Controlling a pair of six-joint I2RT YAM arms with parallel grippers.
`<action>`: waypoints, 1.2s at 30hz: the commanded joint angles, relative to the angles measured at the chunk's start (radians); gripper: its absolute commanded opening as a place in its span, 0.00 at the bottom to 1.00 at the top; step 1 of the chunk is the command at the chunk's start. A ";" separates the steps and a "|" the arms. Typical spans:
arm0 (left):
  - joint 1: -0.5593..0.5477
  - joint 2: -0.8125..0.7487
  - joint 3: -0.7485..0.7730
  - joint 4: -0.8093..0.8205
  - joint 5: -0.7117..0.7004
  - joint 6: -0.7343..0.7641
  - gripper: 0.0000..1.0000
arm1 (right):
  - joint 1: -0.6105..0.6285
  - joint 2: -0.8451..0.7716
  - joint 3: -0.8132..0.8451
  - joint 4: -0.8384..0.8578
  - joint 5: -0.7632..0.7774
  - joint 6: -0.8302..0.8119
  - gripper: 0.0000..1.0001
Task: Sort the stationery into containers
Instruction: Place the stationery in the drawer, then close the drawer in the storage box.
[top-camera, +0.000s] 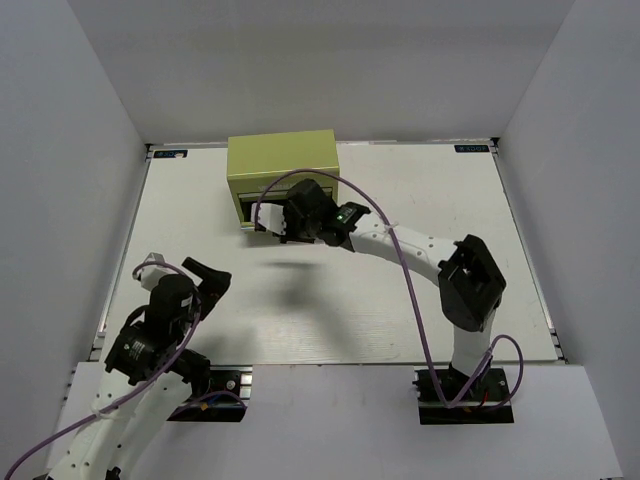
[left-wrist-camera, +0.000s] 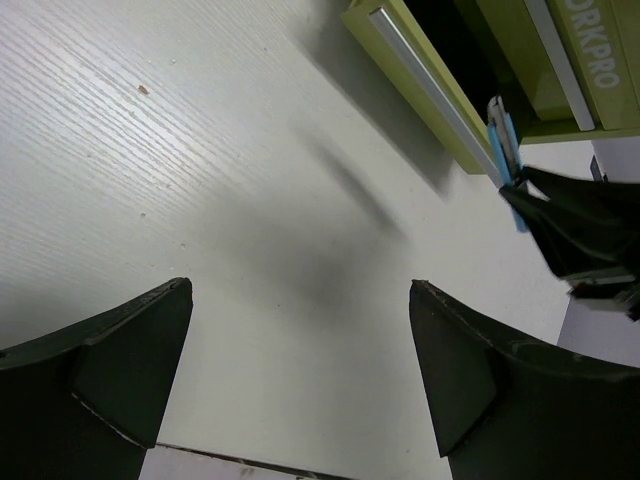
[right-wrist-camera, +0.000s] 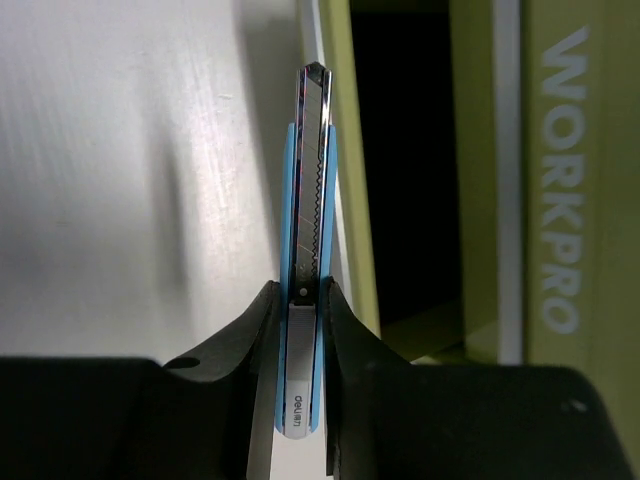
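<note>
The olive-green cabinet (top-camera: 283, 165) stands at the back of the table, with one front drawer (left-wrist-camera: 425, 88) pulled out. My right gripper (right-wrist-camera: 302, 292) is shut on the thin blue stick (right-wrist-camera: 307, 200), a slim cutter with a blue body and a dark toothed strip. Its tip lies along the open drawer's front edge (right-wrist-camera: 338, 150), beside the dark drawer opening. The stick also shows in the left wrist view (left-wrist-camera: 503, 140). My left gripper (left-wrist-camera: 300, 290) is open and empty, high over bare table at the front left (top-camera: 205, 275). The orange-capped, light blue and mint green sticks are out of view.
The cabinet front bears the lettering WORKPRO (right-wrist-camera: 562, 180). The right arm (top-camera: 430, 250) reaches across the table's middle toward the cabinet. White walls enclose the table (top-camera: 330, 300) on three sides.
</note>
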 joint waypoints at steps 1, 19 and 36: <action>-0.002 0.020 -0.008 0.056 0.025 0.025 1.00 | -0.035 0.044 0.108 -0.026 -0.069 -0.149 0.00; -0.002 0.040 -0.037 0.098 0.034 0.045 1.00 | -0.120 0.327 0.433 -0.116 -0.088 -0.321 0.40; -0.002 0.077 -0.046 0.137 0.044 0.045 1.00 | -0.137 0.252 0.442 -0.369 -0.440 -0.353 0.00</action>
